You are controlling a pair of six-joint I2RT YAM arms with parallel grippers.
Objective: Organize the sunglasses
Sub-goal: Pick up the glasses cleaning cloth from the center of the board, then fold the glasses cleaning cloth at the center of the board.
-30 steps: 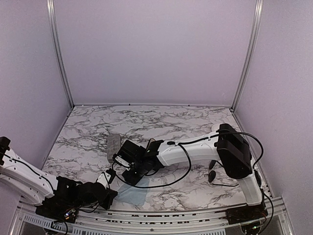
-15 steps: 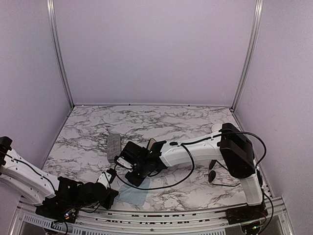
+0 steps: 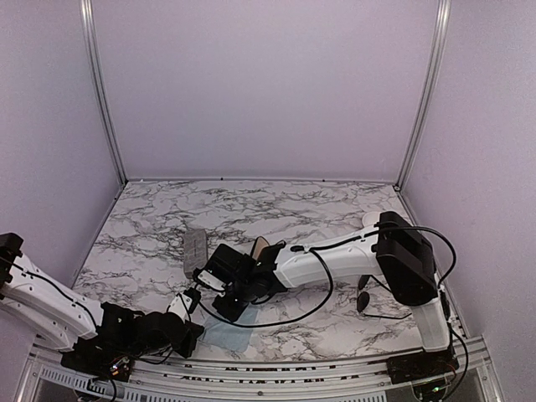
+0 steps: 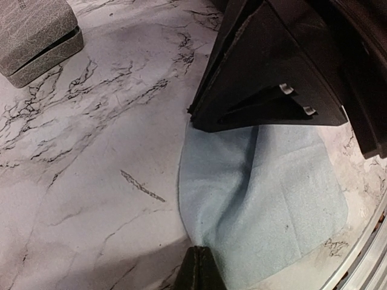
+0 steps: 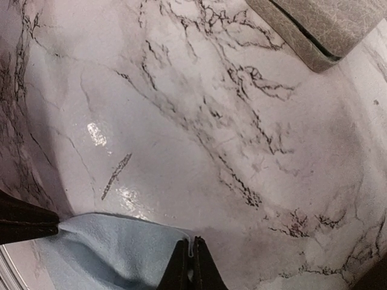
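Sunglasses (image 3: 363, 300): thin wire, dark lens, by marbled bench's (image 3: 276, 201) right edge. Left claw (image 4: 196, 269) and right claw (image 5: 191, 261), front edge, pinch soft blue cloth (image 4: 278, 199).

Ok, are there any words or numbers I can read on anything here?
On the grey case: a small dark marking at the very top edge of the left wrist view, cut off and too blurred to read.
On the blue cloth: no text.
Nothing else shows any words, numbers or signs.
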